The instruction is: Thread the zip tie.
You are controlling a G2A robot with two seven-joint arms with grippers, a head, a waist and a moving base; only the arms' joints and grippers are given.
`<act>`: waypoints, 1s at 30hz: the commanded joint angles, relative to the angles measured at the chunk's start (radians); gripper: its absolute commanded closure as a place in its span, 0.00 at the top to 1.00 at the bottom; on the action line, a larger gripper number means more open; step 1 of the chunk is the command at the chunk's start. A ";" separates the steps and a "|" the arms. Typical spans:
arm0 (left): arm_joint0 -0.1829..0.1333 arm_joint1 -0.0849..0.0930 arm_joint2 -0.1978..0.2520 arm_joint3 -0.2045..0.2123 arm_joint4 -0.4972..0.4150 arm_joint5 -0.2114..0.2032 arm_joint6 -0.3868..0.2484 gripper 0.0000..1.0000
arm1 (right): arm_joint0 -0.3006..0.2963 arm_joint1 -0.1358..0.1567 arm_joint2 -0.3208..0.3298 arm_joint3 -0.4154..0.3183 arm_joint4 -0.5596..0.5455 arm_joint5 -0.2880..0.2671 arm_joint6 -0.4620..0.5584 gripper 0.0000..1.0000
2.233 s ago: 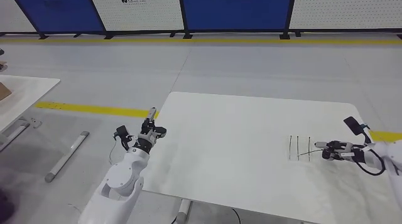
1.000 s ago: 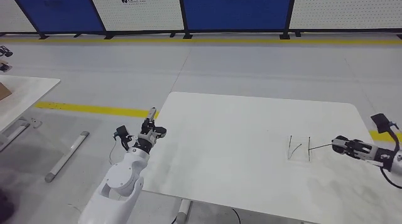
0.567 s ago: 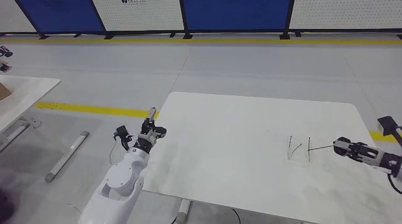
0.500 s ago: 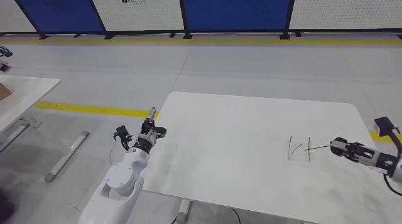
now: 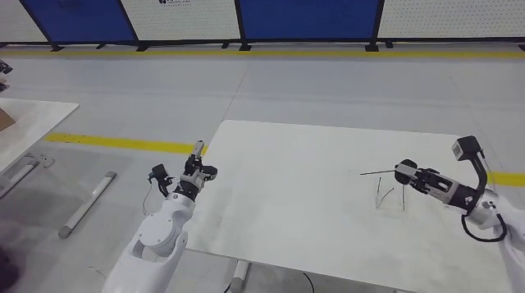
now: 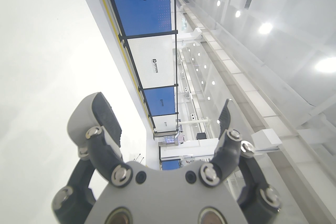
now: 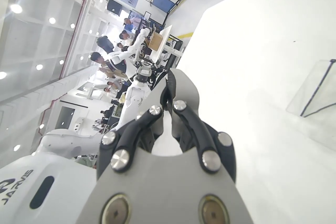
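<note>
Right gripper (image 5: pixel 400 171), clamped on the zip tie (image 5: pixel 378 172), swung up-left over the pins (image 5: pixel 379 188) at right-centre; left gripper (image 5: pixel 195 162) wide at left; level the tip, feed slowly.

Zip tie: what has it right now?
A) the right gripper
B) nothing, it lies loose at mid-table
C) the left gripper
A: in the top view the thin black zip tie sticks out from the right gripper, which is shut on it, while the left gripper stands open and empty.
</note>
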 commanded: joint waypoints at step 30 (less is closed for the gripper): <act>-0.001 0.001 0.007 -0.006 0.027 -0.014 -0.016 1.00 | 0.022 -0.092 -0.308 0.006 0.078 -0.077 -0.457 0.00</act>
